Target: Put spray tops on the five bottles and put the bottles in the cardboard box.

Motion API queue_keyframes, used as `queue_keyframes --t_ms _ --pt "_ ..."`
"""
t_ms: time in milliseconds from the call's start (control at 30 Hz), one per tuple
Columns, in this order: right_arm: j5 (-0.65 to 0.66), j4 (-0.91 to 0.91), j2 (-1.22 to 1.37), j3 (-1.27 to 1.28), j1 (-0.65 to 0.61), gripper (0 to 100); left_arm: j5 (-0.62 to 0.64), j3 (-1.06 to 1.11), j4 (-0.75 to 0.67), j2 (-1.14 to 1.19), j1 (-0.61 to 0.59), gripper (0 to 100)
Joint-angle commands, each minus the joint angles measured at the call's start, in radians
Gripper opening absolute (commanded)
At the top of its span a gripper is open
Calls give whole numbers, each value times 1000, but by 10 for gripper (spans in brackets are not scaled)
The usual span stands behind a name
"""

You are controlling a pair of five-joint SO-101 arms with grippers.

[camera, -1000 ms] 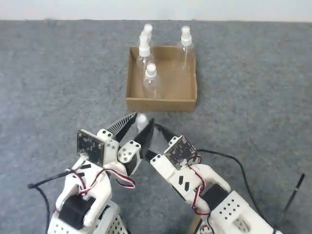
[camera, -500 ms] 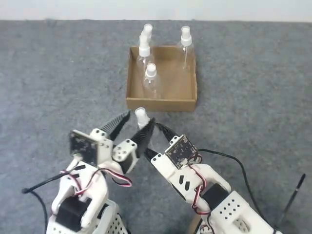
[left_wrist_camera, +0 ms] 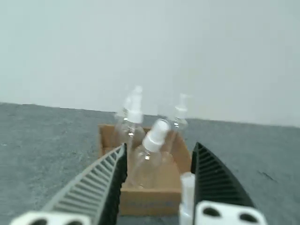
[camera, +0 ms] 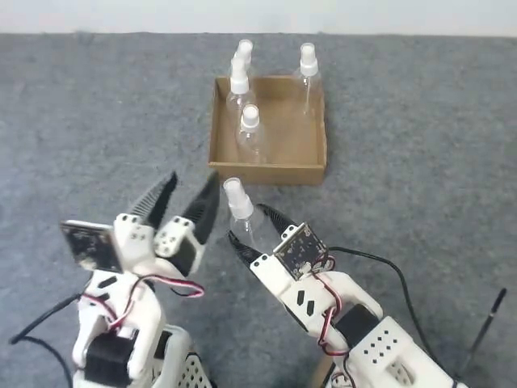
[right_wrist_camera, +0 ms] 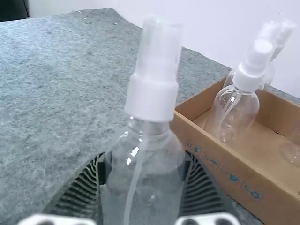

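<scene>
Currently the clear plastic bottle with white spray top (camera: 236, 196) is clamped in the right end effector (camera: 247, 226), just in front of the shallow brown cardboard box (camera: 266, 173) on the grey felt-covered table (camera: 97, 121). Beside it, the left end effector (camera: 192, 179) is released, jaws spread. Four capped clear bottles (camera: 250, 129) are seen standing in the box.

Surface: coarse grey felt-like mat (camera: 420, 145) covering the tabletop.
Backdrop: plain white wall (camera: 121, 14) along the mat's far edge.
Near right corner: thin black rod-like cable (camera: 487, 322), slanted across the mat.
Beyond the mat's edge: dark shape (right_wrist_camera: 11, 8), too cropped to identify.
</scene>
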Motion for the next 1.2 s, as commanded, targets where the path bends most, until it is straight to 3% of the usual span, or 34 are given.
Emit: queue_keyframes --t_ms 0,200,367,500,700,1067,1167 --pt "15 -24 -38 -34 8 7 29 12 -94 -17 -84 210" --pt "15 12 -191 -20 7 7 25 177 -322 -17 -141 207" --pt "15 145 -380 -3 -42 7 25 217 -356 -15 -135 207" --pt "15 231 -498 14 -74 7 23 217 -350 -14 -109 207" --pt "15 229 -470 20 -74 7 -97 213 -269 -17 31 207" --pt "15 242 -461 21 -73 7 -107 114 -71 -17 187 206" --pt "15 242 -461 21 -73 7 -160 111 -51 -17 227 206"
